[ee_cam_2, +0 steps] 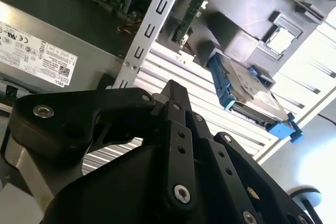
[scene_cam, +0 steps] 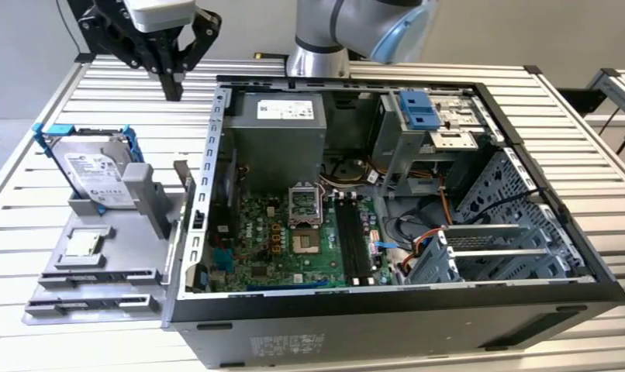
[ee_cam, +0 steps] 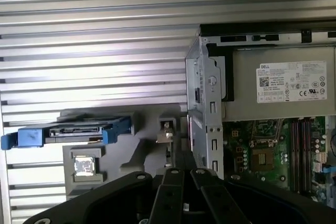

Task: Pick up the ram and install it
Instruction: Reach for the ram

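In the exterior view the gripper [scene_cam: 173, 91] hangs over the table, just outside the case [scene_cam: 214, 155] at its far corner on the exterior view's left. Its fingers are pressed together and hold nothing. The ram [scene_cam: 181, 177] stands on edge in the grey holder [scene_cam: 105, 267], at the holder's end nearest the exterior camera.
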Motion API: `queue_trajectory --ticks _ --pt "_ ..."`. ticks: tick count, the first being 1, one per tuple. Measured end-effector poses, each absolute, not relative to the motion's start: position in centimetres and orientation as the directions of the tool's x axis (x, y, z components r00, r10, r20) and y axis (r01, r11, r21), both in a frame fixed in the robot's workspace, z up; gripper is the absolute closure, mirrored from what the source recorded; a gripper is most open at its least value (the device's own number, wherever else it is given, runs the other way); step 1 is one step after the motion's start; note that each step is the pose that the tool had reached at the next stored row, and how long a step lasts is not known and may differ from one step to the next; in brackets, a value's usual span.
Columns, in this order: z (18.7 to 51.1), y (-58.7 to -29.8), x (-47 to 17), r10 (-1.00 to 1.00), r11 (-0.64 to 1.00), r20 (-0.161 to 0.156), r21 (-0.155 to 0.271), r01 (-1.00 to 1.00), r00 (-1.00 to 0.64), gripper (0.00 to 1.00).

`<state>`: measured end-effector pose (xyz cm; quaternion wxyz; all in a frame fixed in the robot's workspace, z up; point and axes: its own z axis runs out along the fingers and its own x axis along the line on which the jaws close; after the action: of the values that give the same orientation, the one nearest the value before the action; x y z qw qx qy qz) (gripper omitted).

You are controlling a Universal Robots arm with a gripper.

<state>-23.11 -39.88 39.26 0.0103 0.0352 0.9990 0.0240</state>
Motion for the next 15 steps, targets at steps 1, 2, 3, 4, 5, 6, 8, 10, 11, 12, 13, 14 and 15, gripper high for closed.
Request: queue_trajectory --ticks 1,2,3,4,5,6,8,10,11,12,13,14,15 --pt "39.3 -39.9 -23.6 0.071 0.996 -0.019 0.049 0.07 -0.997 1.0" --pt "39.3 -39.9 -24.1 0.071 0.996 -0.019 0.049 0.07 -0.997 1.0" --pt "39.3 -39.9 -24.5 0.071 0.996 -0.019 0.049 0.07 -0.997 1.0" --pt "39.3 -39.9 -25.0 0.071 0.996 -0.019 0.049 0.07 -0.997 1.0" --pt "39.3 -39.9 -25.5 0.071 0.996 -0.019 0.049 0.07 -0.997 1.0" --pt "39.3 -39.9 -26.0 0.071 0.996 -0.019 0.049 0.07 -0.997 1.0" --pt "39.3 -39.9 -27.0 0.071 0.996 -0.019 0.049 0.07 -0.997 1.0" --pt "39.3 -39.9 -27.9 0.071 0.996 -0.019 0.049 0.07 -0.997 1.0" --pt "39.3 -39.9 -28.5 0.071 0.996 -0.019 0.049 0.07 -0.997 1.0" --pt "39.3 -39.9 -29.0 0.071 0.996 -0.019 0.049 0.07 -0.997 1.0" --pt "39.3 -39.9 -29.5 0.071 0.996 -0.019 0.049 0.07 -0.997 1.0" --pt "39.3 -39.9 -30.0 0.071 0.996 -0.019 0.049 0.07 -0.997 1.0" --pt "39.3 -39.9 -30.5 0.071 0.996 -0.019 0.049 0.07 -0.997 1.0"
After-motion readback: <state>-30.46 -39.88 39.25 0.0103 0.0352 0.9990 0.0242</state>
